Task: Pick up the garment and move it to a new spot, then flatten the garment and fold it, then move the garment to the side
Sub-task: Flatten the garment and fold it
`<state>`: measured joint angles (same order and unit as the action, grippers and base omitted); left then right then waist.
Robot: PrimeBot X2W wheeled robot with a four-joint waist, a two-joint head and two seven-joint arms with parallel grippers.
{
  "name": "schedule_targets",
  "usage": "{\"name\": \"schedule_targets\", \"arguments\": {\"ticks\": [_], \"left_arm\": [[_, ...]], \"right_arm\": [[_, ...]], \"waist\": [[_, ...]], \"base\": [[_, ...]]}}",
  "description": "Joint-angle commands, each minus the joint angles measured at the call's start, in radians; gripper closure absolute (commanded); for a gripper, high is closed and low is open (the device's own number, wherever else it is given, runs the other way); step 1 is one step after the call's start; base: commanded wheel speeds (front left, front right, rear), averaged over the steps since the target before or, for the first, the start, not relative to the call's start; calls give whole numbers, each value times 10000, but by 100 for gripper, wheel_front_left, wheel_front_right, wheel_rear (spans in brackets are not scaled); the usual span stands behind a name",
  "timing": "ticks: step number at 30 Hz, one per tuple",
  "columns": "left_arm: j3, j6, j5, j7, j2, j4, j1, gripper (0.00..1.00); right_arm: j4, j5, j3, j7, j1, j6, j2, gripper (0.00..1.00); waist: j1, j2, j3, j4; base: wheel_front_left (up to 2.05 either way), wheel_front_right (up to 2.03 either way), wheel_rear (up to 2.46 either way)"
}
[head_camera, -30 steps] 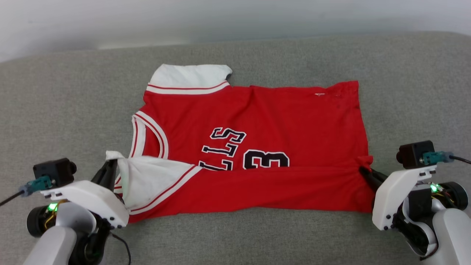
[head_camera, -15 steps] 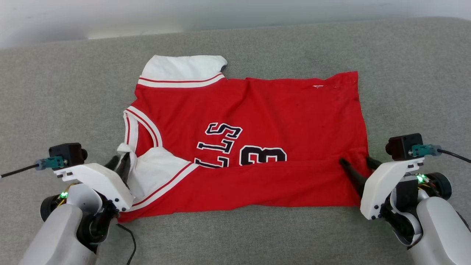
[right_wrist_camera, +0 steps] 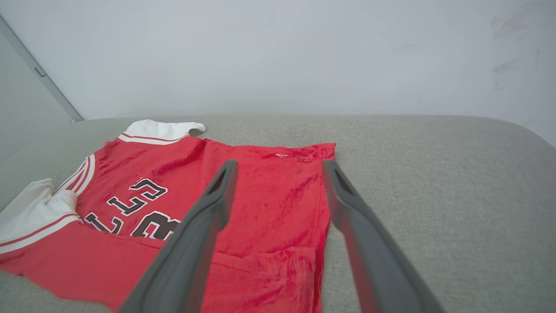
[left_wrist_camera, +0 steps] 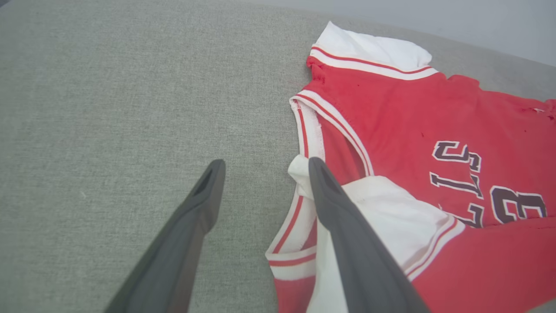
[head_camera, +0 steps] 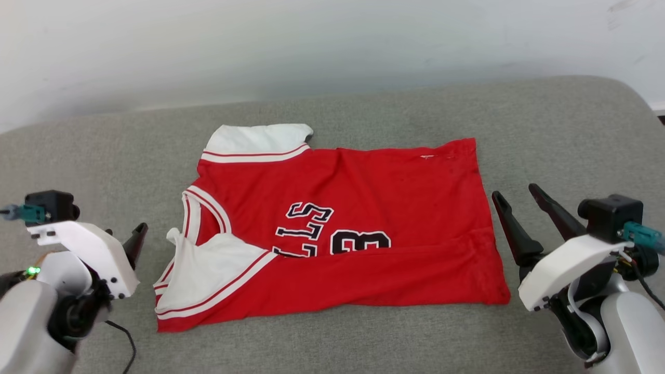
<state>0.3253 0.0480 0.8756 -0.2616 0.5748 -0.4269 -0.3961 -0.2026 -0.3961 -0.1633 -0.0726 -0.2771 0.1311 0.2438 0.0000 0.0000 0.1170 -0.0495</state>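
L gripper (left_wrist_camera: 263, 167) wide, empty, beside armhole | R gripper (head_camera: 514, 191) wide, empty, just off hem | Bulls jersey (head_camera: 363, 197) mid grey cushion (head_camera: 332, 337), near edge folded over | risk: thin fabric, next pinch could catch one layer, fold slips; far white strap (head_camera: 260, 139) could skew

Quantity on the work area: one garment (head_camera: 363, 192), a red thin-fabric basketball jersey with white panels, striped trim and black white-outlined lettering, and one grey woven upholstered surface (head_camera: 545, 130) beneath it. Two grippers are counted, the left gripper (left_wrist_camera: 266, 166) and the right gripper (head_camera: 514, 191), each with two long dark tapered fingers (right_wrist_camera: 195, 243), four in total. Two black box-shaped cameras are counted, the left wrist camera (head_camera: 49, 205) and the right wrist camera (head_camera: 608, 215).
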Motion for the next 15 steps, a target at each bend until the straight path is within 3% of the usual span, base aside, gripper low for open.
{"name": "schedule_targets", "arguments": {"ticks": [1,8,15], "left_arm": [[59,3,65,-347,215,282,89,0],[160,197,726,-3141,1700,2013,686,0],[27,772,1670,-4486,2108,3118,1759,0]], "right_arm": [[163,25,71,-29,252,-7,-61,0],[1150,270,443,-554,1028,-7,-226,0],[1719,362,706,-872,1276,-7,-507,0]], "waist": [[0,0,-236,-127],[0,0,-201,-419],[0,0,426,-834]], "base": [[0,0,0],[0,0,0],[0,0,0]]}}
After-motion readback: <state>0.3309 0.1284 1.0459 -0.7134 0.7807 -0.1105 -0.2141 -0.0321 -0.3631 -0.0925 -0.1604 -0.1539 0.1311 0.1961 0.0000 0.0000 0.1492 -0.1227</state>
